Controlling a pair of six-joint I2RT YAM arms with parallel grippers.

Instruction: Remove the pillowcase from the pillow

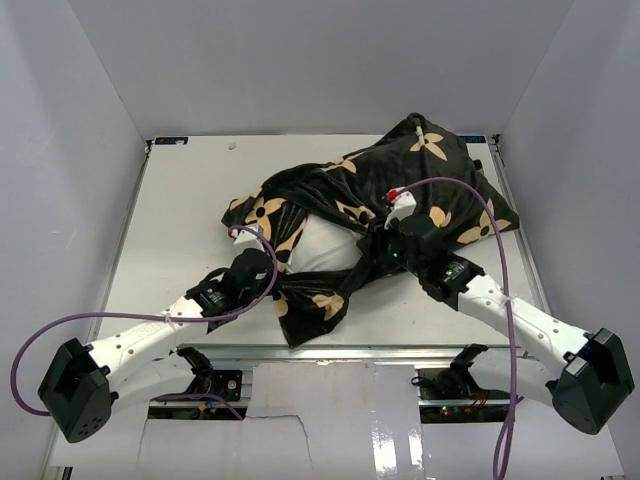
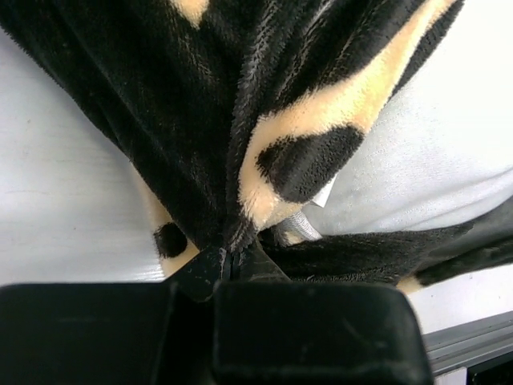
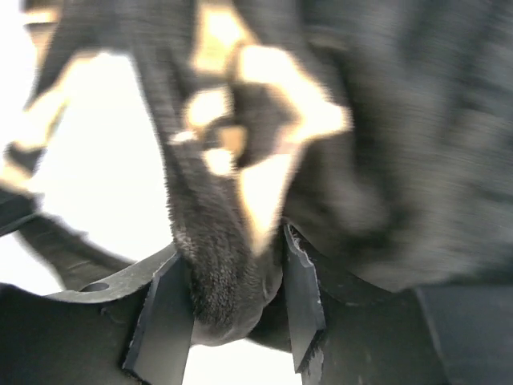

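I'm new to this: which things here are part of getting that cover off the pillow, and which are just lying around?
Part of the job:
black plush pillowcase with tan flower motifs
plain white pillow partly inside it
left gripper, pinched shut on the pillowcase
right gripper, jaws apart around a fold

Just there:
white table
purple cables on the arms

No words, numbers or brand marks can be read anywhere. The pillowcase (image 1: pixel 345 190) bears only tan flower and star motifs.
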